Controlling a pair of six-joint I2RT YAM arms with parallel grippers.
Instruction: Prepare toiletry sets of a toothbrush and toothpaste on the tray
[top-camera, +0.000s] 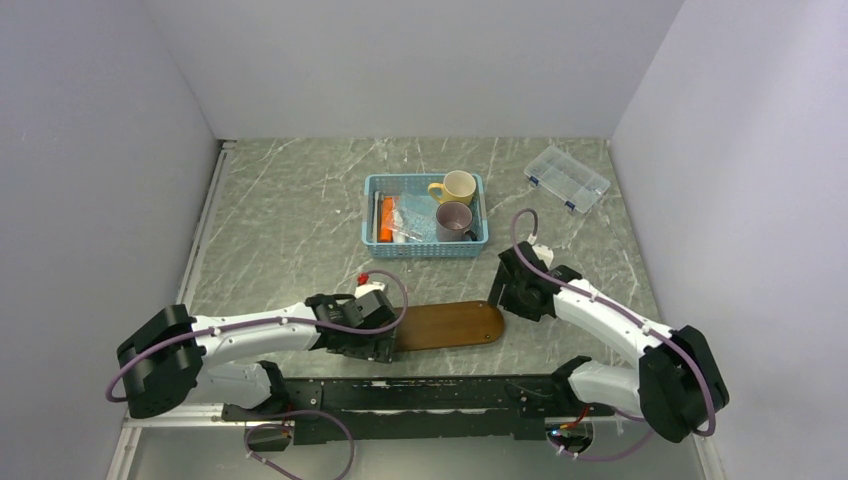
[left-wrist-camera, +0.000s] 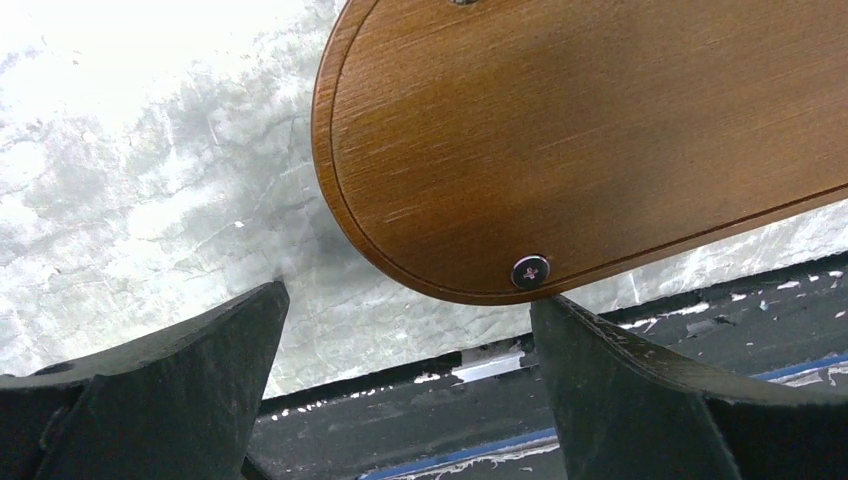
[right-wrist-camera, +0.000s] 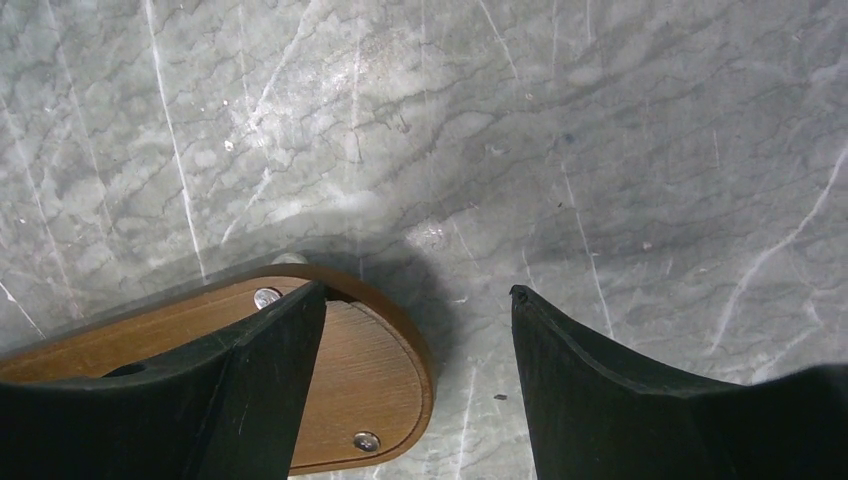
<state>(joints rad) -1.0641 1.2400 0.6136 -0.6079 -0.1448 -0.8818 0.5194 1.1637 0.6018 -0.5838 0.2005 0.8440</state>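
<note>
The dark brown wooden tray (top-camera: 450, 325) lies bare on the table near the front edge. My left gripper (top-camera: 372, 345) is open at its left end; in the left wrist view the tray's rounded end (left-wrist-camera: 600, 140) lies just beyond my open left gripper (left-wrist-camera: 408, 293). My right gripper (top-camera: 512, 292) is open at the tray's right end (right-wrist-camera: 375, 385); in its wrist view, where the gripper (right-wrist-camera: 418, 290) is empty, one finger hangs over that end. The orange toothpaste (top-camera: 386, 222) and thin toothbrushes (top-camera: 377, 214) lie in the blue basket. The white-silver tube cannot be made out.
The blue slatted basket (top-camera: 371, 212) at mid-table also holds a yellow mug (top-camera: 457, 187), a grey mug (top-camera: 455, 220) and a clear wrapper (top-camera: 410, 222). A clear compartment box (top-camera: 567, 178) sits at the back right. The black base rail (top-camera: 420, 395) runs along the front edge.
</note>
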